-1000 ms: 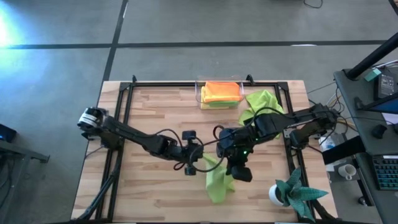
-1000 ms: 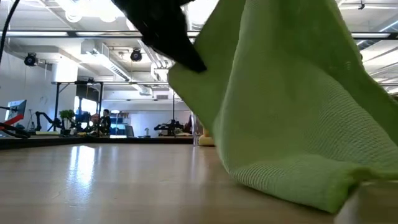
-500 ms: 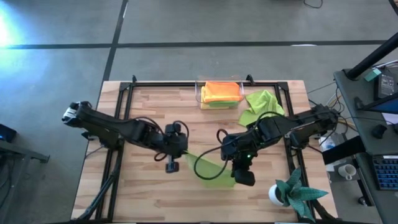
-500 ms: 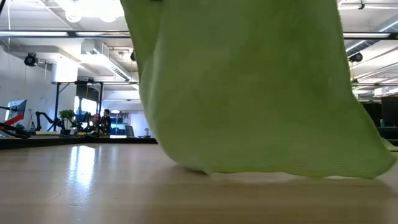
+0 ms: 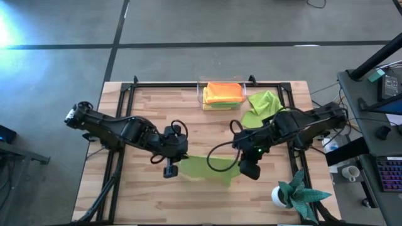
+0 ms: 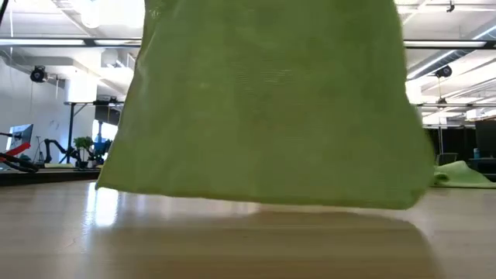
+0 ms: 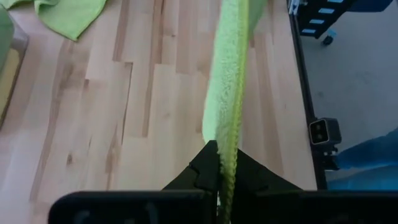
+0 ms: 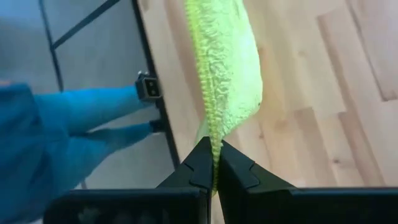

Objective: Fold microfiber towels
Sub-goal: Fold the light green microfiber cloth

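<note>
Above the middle of the pale wooden plank bench [image 5: 151,188], a lime green microfiber towel [image 5: 207,168] hangs stretched between the two arms. The left hand [image 5: 169,171] pinches one upper corner with its fingers clamped shut on the cloth; the left wrist view shows the towel's edge [image 7: 227,93] running straight out from between the two dark fingers [image 7: 202,171]. The right hand [image 5: 249,169] grips the opposite corner the same way, its fingers [image 8: 239,171] closed on the fuzzy green edge [image 8: 227,68]. The two hands sit well apart, one on each side of the cloth, so it spreads flat between them.

From the low view the towel [image 6: 263,101] fills most of the picture as a broad sheet, its lower hem just above the bench surface [image 6: 232,248].

A second lime green towel [image 5: 262,105] lies crumpled on the bench near the back right, just beside a clear plastic bin [image 5: 201,94]. The bin stands at the bench's back edge and holds a folded orange towel [image 5: 223,92] lying on top of a yellow one [image 5: 220,105]. A teal spiky-leaved plant in a white pot [image 5: 295,194] stands at the front right corner, apart from the cloths.
</note>
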### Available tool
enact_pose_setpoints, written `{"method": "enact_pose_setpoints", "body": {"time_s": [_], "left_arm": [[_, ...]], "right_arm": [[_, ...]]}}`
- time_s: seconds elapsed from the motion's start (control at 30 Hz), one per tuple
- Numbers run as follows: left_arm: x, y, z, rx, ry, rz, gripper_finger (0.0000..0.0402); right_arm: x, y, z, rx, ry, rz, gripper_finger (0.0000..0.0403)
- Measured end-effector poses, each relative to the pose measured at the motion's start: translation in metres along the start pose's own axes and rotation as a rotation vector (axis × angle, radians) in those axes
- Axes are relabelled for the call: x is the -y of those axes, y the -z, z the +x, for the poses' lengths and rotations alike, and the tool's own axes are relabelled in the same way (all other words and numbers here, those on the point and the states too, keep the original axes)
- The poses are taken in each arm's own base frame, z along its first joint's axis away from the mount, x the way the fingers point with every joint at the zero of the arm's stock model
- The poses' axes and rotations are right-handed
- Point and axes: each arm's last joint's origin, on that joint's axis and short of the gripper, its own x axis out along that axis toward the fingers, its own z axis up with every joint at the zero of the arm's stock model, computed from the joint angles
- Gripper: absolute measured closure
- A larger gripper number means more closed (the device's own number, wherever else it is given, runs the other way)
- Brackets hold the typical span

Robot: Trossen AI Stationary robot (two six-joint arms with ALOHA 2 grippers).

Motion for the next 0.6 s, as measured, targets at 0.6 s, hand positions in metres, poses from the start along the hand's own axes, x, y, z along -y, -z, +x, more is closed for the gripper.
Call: {"method": "enact_pose_setpoints", "body": {"time_s": [0.6], "left_arm": [[0.023, -0.019, -0.02, -0.036, 0.04, -0.063, 0.0401]], "right_arm": [[-0.012, 0.013, -0.009, -0.033, -0.11, -0.089, 0.0394]]}}
